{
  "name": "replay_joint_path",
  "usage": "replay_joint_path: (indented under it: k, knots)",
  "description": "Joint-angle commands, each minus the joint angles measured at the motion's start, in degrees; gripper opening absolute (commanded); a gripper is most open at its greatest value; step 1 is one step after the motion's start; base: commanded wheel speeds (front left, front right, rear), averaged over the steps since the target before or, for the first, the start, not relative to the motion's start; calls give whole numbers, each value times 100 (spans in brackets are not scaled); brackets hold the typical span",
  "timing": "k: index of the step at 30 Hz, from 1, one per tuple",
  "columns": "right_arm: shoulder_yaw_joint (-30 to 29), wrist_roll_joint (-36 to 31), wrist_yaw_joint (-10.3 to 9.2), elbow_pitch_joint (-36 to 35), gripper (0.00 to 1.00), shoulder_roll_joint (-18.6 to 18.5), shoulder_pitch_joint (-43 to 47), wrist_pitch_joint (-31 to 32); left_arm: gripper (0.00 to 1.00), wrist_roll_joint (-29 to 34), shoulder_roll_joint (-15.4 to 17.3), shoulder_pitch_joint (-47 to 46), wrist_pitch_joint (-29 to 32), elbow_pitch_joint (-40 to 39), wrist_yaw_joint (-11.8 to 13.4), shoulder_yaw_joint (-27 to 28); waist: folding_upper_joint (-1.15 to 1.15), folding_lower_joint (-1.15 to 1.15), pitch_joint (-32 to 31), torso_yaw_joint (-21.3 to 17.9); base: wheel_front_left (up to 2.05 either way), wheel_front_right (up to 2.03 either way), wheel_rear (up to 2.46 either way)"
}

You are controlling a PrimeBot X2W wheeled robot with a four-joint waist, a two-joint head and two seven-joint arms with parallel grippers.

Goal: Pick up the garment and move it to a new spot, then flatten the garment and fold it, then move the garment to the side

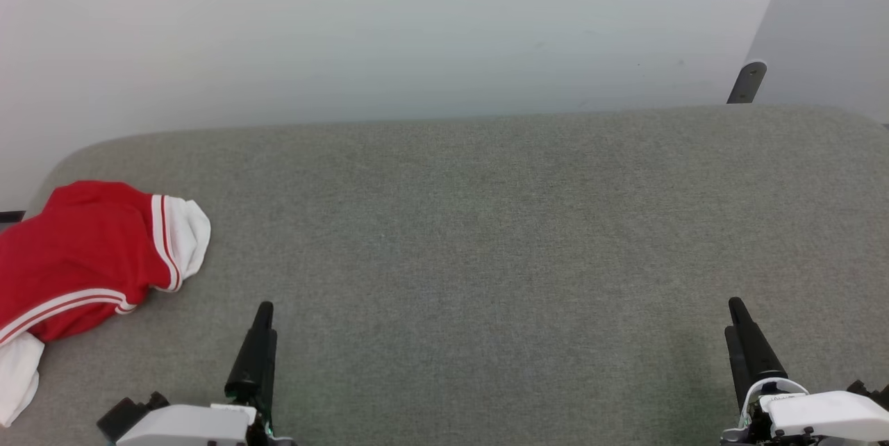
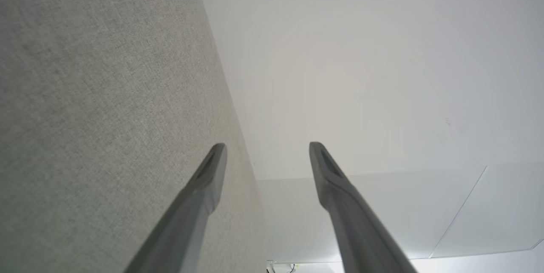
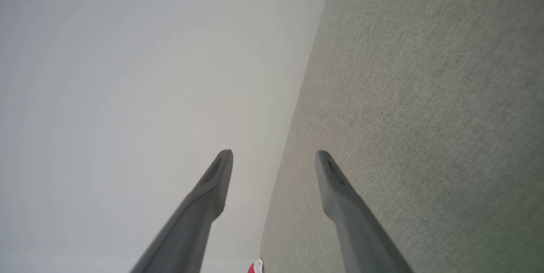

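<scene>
The garment (image 1: 76, 258), bright red with white sleeve ends and double white stripes, lies bunched at the far left of the grey fabric surface (image 1: 486, 237), partly cut off by the frame edge. A sliver of the garment (image 3: 255, 268) peeks in at the bottom of the right wrist view. My left gripper (image 1: 262, 314) hovers low at the lower left, to the right of the garment and apart from it. In its wrist view the left gripper (image 2: 267, 147) is open and holds nothing. My right gripper (image 1: 737, 310) sits at the lower right, and the right gripper (image 3: 274, 156) is open with nothing between its fingers.
A pale wall (image 1: 417, 29) rises behind the grey surface. A grey bracket (image 1: 747, 82) and a slanted white panel (image 1: 826, 29) stand at the back right. The surface's rounded left corner lies just beyond the garment.
</scene>
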Motion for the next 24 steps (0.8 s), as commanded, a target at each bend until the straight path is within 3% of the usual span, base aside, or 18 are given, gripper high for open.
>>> replay_joint_path:
  k: [1, 11, 24]
  knots:
    - [48, -168, 3, -81, 100, -65, -169, -60, 100, 109, 67, -19, -52, -133, 6, -43, 0, 0, -2, 0, 0, 0, 0]
    - [113, -1227, 3, -32, 100, -132, -185, -288, 100, 871, 239, 63, -322, -225, 83, -226, 0, 0, -27, 3, 0, 0, 0]
    - [-20, -3178, 4, -34, 100, -82, -124, -545, 100, 2267, 370, 137, -595, -244, 177, -323, 0, 0, -56, 2, 0, 0, 0]
